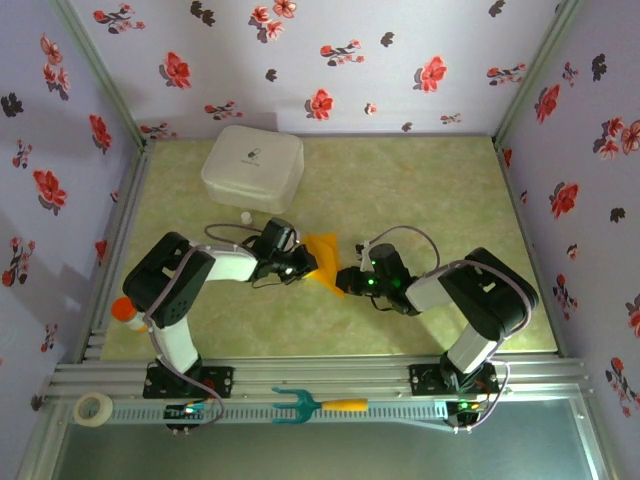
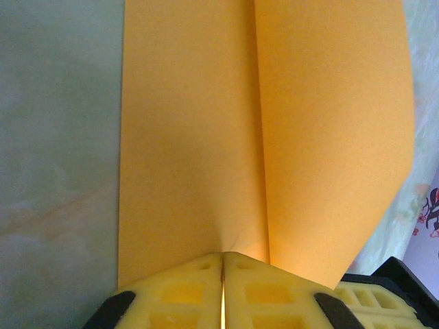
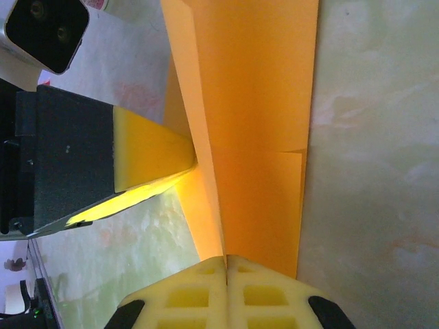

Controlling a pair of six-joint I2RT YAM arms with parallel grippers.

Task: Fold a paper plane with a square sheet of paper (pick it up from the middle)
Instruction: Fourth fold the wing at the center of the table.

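Left wrist view: left gripper, yellow pads pressed together and clamped on the near edge of the paper plane, right where its centre crease runs into the pinch. The orange panels spread away on either side. Right wrist view: right gripper, pads likewise together and clamped on another edge of the paper at a fold line, with the left gripper's pad meeting the sheet from the side further along. Top external view: the paper sits between the two grippers near the middle of the table. Whether it hangs free or rests on the surface cannot be told. White lidded box at the far side, well apart. Step in hand, as judged: holding the centre fold closed, late in the folding. Next move, as judged: the two grips must act in turn, one letting go only while the other pins the crease, or the panels may spring open.
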